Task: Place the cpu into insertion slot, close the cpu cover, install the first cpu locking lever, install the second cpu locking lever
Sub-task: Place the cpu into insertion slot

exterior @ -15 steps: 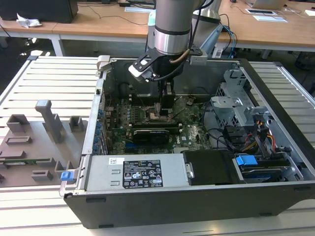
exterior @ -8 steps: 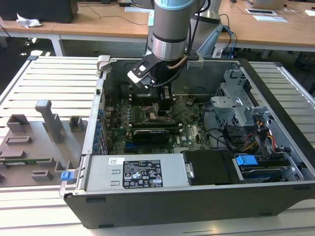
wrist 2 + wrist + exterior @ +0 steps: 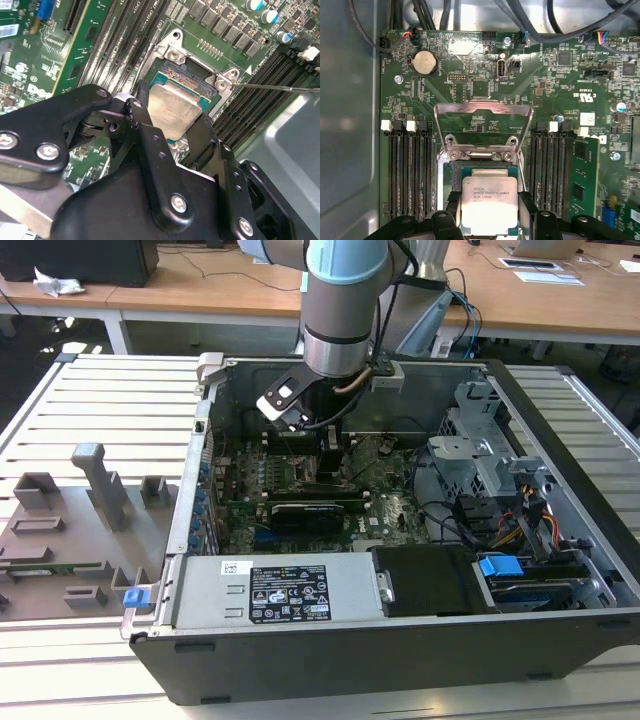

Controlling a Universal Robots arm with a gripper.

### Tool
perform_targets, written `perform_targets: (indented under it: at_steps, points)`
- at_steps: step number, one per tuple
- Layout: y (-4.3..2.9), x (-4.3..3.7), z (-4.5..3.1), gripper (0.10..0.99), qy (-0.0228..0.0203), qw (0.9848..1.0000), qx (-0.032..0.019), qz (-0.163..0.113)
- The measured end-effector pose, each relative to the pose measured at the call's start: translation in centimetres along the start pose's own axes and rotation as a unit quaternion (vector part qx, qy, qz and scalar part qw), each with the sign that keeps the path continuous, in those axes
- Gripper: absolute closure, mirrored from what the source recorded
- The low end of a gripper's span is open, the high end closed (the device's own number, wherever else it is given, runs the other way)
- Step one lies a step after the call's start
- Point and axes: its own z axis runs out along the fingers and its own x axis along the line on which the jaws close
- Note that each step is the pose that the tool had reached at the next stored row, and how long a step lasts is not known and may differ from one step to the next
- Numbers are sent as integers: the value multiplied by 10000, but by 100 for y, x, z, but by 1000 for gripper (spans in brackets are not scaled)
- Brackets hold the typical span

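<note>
We see the arm [image 3: 340, 310] reaching straight down into the open computer case [image 3: 330, 660], wrist upright, with the gripper [image 3: 172, 120] low over the motherboard [image 3: 395, 515]. Directly beneath the fingertips lies the insertion slot [image 3: 192, 74], and the cpu [image 3: 489, 205] sits over it, silvery top up, though we cannot tell whether it is fully seated; just beyond the fingertips the cpu cover [image 3: 480, 142] stands swung up off the slot, with memory slots [image 3: 407, 170] flanking the fingers. The two black fingers [image 3: 145, 125] are drawn in against opposite edges of the cpu, gripping it.
</note>
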Motion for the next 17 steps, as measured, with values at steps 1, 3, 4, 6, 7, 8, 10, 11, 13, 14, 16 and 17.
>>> perform_targets:
  at_steps: [1, 3, 4, 6, 7, 8, 10, 11, 13, 14, 16, 17]
  points:
    - [1, 10, 18, 545, 1, 10000, 0, 0]
    - [0, 28, 43, 545, 3, 10000, 0, 0]
    - [-1, 33, 53, 545, 4, 10000, 0, 0]
    - [-1, 42, 77, 545, 4, 10000, 0, 0]
    - [-2, 45, 86, 545, 5, 10000, 0, 0]
    - [-3, 49, 96, 545, 7, 10000, 0, 0]
    - [-11, 54, 114, 545, 12, 10000, 0, 0]
    - [-15, 55, 123, 545, 13, 10000, 2, 0]
    - [-16, 55, 139, 545, 14, 10000, 0, 0]
    - [-16, 55, 146, 545, 14, 10000, 0, 0]
    - [-16, 55, 157, 545, 14, 10000, 0, 0]
    - [-16, 55, 157, 545, 13, 10000, 1, 0]
